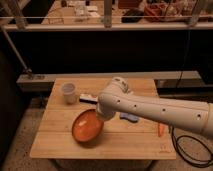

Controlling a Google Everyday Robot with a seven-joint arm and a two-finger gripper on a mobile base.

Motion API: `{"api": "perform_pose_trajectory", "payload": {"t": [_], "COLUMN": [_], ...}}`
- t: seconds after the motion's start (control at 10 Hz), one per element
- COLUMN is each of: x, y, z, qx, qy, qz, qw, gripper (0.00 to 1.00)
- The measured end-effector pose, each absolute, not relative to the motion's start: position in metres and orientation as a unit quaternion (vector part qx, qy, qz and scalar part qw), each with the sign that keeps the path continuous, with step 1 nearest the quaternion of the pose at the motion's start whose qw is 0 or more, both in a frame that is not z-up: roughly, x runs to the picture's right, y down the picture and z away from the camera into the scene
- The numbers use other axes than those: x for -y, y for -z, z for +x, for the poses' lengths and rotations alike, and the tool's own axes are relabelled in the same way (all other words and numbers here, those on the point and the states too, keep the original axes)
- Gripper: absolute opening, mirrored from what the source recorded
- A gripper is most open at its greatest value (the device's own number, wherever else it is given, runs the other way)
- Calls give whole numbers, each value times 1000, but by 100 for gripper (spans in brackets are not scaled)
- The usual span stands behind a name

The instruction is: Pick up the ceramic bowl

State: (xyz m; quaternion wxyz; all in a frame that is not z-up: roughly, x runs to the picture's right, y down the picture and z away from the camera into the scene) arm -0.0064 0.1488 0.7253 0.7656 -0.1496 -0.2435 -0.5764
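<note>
In the camera view, the bowl [87, 126] is held up over the front left part of the bench [55, 145], seemingly tipped toward the camera. The pincer [103, 118] is hanging at its right rim, tucked under the arm [150, 107], and it is pinching the rim. The grasping step appears to be in hand, and the next move is likely to let go of the rim.

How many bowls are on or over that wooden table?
1: the orange ceramic bowl held over the front left of the table, with the pincer at its far right rim. The arm could hide others.
</note>
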Motion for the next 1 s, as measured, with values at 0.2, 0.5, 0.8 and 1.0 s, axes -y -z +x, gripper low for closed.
{"api": "perform_pose_trajectory", "payload": {"t": [0.2,0.5,0.8,1.0], "x": [-148,-149,-154,-154], "y": [-723,-726,-737,-737], "z": [-8,-8,-11,-12], "qx": [244,249,255,259], "qy": [578,577,578,577], "qz": [-148,-147,-146,-146], "qw": [765,764,761,761], "gripper": [1,10,38,54]}}
